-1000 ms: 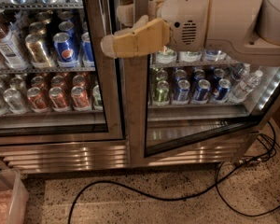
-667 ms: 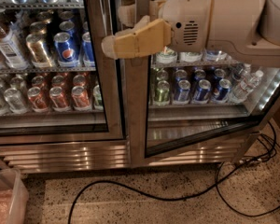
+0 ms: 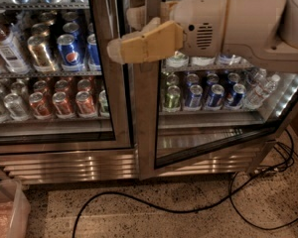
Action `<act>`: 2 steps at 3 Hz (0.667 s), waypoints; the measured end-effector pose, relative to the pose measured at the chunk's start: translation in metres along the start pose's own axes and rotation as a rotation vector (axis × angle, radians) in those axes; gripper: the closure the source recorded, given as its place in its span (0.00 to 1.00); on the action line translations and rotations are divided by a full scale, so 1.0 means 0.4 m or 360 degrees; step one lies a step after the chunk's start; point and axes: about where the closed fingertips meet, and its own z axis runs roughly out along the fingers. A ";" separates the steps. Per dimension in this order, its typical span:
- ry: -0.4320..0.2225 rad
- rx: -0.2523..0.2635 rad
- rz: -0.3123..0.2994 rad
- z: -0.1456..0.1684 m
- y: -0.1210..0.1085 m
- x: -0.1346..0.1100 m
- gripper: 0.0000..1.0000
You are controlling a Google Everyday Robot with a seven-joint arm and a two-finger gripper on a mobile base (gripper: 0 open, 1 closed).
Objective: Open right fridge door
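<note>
Almost nothing has moved over the last second: your claw point(image 3: 125, 34) stays at the inner edge of the right fridge door point(image 3: 147, 133), at upper-shelf height. That door stands slightly ajar from the fridge point(image 3: 64, 165). The claw may be touching the frame, but you cannot tell whether it is clenched.

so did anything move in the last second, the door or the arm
Both shifted slightly. The tan tool sits at the same spot against the left steel edge of the tall glass-paned right fridge door, and the door stands slightly farther ajar than before.
</note>
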 end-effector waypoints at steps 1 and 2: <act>0.0005 0.0006 0.0015 -0.003 0.007 0.001 0.00; 0.0015 0.0016 0.0041 -0.013 0.018 0.003 0.00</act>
